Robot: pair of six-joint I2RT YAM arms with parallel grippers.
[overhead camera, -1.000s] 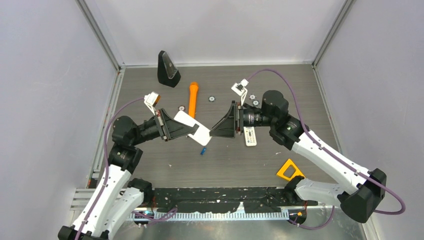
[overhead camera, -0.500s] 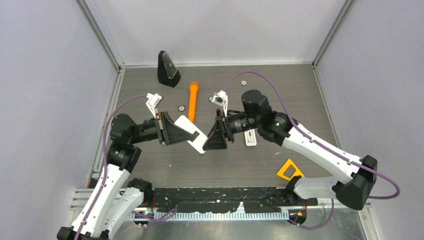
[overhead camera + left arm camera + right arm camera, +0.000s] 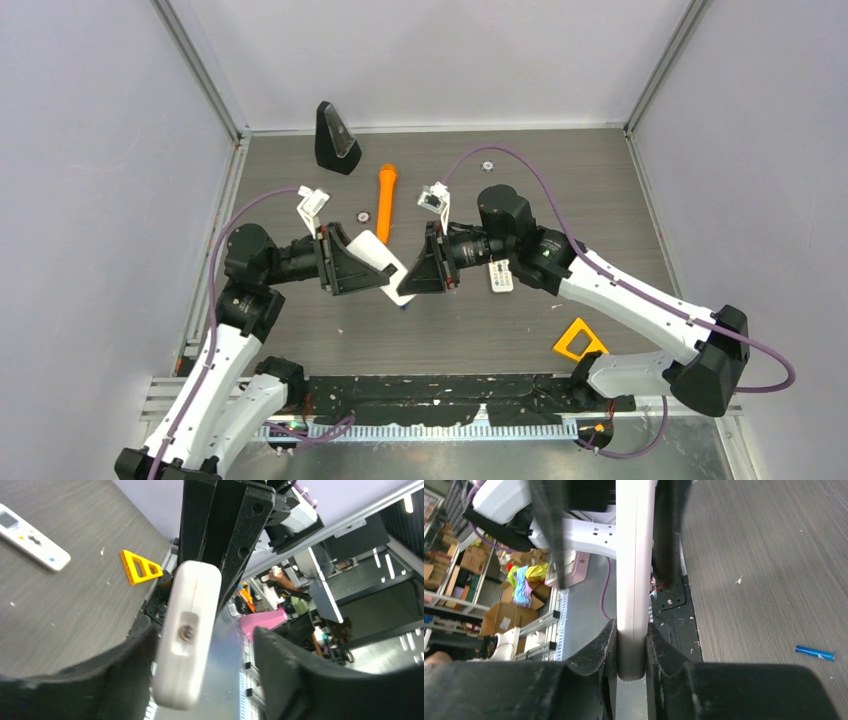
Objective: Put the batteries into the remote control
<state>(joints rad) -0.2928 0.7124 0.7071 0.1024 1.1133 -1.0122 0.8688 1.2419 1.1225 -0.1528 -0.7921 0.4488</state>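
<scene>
Remote [image 3: 634, 580] hangs in the air between the two arms, its long axis running from one claw to the other. Right claw [image 3: 631, 650] is pinched tight on one end, pads on the broad faces. Left claw [image 3: 205, 650] stands partly open about the other end (one finger looks close to the casing, the other is clearly apart), so it carries nothing. A blue battery [image 3: 815, 653] lies on the table [image 3: 764, 555] just below the remote. The left arm, unladen, seems the likelier to fetch it.
</scene>
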